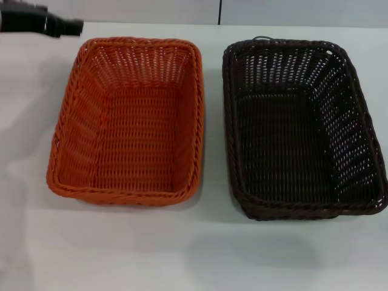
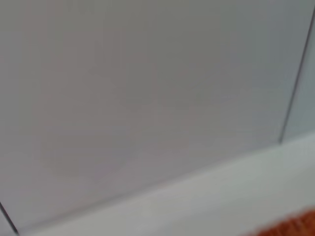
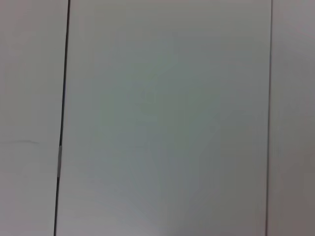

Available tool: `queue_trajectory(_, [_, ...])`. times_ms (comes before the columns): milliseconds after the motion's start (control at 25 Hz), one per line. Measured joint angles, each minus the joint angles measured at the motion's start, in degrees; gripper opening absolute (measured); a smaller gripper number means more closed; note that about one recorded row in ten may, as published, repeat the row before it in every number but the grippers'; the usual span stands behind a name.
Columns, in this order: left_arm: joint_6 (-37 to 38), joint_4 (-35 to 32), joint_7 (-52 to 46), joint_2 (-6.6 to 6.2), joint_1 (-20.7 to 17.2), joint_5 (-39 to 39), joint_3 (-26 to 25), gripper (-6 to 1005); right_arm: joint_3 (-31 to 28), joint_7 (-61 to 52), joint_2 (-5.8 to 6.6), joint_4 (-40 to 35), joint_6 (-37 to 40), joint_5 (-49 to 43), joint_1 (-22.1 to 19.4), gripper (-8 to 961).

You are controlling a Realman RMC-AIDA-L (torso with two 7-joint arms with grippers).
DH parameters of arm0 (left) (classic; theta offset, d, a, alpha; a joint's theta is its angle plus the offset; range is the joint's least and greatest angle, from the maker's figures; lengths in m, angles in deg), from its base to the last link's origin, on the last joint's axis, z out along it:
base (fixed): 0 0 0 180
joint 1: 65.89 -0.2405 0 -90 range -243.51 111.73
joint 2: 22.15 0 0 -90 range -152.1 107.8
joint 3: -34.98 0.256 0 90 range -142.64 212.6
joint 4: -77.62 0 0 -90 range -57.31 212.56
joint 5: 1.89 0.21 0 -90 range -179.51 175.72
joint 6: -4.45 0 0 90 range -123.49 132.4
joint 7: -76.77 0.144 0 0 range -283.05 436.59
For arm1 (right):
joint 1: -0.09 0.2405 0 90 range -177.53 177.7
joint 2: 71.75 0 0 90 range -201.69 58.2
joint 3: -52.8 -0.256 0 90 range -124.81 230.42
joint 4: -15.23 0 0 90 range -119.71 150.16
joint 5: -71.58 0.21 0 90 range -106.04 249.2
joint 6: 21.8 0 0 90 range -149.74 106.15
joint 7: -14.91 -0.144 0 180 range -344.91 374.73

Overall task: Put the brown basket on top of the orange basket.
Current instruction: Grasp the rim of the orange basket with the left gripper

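Nothing of the stacking was done. The 2 baskets sat side by side on the white surface (image 1: 121, 254), near each other but not touching: the orange basket (image 1: 128, 121) toward the robot's left, the brown basket (image 1: 300, 127) toward its right, both upright and empty. The left end effector (image 1: 60, 25) hovered at the far left corner, just beyond the orange basket's rim, holding nothing; whether it was spread or pressed together could not be told. The right end effector was out of sight. Grasping, lifting and placing the brown basket all remained.
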Motion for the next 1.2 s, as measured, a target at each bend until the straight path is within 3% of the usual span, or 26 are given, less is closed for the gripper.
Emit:
queue_trajectory(200, [-4.67,-0.19,-3.31,0.07,0.19,1.97,0.03,779,-0.15,0.08,-0.01,0.03,-0.1,0.0,-0.27,840])
queue_trajectory(280, [-11.41,-3.6,-10.92,0.29,-0.68,5.84,1.56,773,-0.15,0.1,-0.03,0.13,-0.18,0.0,-0.35,840])
queue_trajectory(480, [-15.63,-5.65,-14.88,0.3,-1.63,7.42,4.49,759,-0.12,0.11,-0.08,0.25,-0.22,0.02,-0.38,840])
queue_trajectory(800, [-14.97,-1.42,-17.6,0.49,-0.76,10.05,8.31,737,-0.01,0.11,-0.09,0.08,-0.3,0.02,-0.4,840])
queue_trajectory(1200, [-15.27,0.54,-19.27,0.47,-0.41,10.88,8.85,708,0.24,0.11,-0.07,0.0,-0.3,0.02,-0.39,839])
